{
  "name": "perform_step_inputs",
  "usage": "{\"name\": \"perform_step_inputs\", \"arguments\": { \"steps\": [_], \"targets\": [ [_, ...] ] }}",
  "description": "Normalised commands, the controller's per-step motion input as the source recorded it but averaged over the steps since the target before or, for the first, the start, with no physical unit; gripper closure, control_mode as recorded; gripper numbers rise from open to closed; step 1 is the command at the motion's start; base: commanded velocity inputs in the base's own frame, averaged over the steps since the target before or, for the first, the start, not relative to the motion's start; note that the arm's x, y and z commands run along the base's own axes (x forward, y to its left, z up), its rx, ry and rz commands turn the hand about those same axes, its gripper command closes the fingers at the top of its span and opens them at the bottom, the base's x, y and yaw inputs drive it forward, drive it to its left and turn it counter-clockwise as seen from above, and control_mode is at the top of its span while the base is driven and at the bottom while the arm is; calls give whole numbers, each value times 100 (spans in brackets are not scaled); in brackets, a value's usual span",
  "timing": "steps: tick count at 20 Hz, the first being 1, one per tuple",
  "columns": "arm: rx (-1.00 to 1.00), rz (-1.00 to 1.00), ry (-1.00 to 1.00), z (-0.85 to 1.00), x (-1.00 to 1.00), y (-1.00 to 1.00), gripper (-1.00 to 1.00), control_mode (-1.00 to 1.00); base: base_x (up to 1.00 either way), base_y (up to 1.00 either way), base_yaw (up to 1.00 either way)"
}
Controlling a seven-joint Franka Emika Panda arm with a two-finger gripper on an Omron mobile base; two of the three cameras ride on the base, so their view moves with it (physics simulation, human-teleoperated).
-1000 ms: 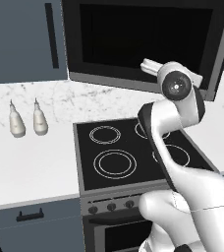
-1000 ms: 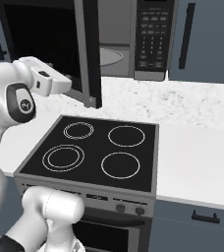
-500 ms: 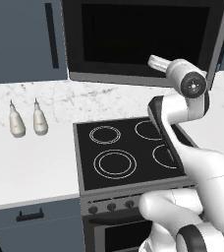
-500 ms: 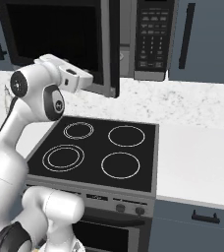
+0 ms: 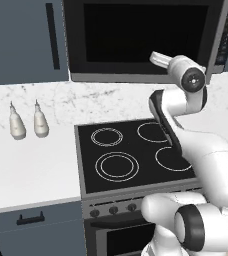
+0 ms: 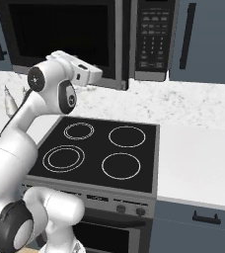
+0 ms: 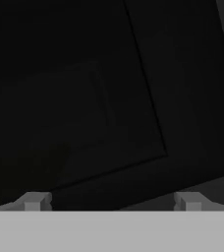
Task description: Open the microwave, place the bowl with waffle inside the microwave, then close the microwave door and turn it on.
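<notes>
Door (image 5: 141, 37) still ajar, being pushed towards shut, on the microwave (image 6: 156, 37) above the stovetop (image 6: 97, 150). Hand (image 7: 111, 202) pressed close to the dark glass, fingers apart, gripping nothing. Bowl presumably inside already, though hidden behind the glass. Left to do, most likely: finish closing the door, then press the keypad (image 6: 153, 34) to start.
</notes>
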Motion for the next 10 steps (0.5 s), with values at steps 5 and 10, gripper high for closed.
{"name": "perform_step_inputs", "arguments": {
  "steps": [5,10],
  "targets": [
    [0,3,0,5,42,-9,-100,-100,0,0,0],
    [0,3,2,0,41,-7,-100,-100,0,0,0]
  ]
}}
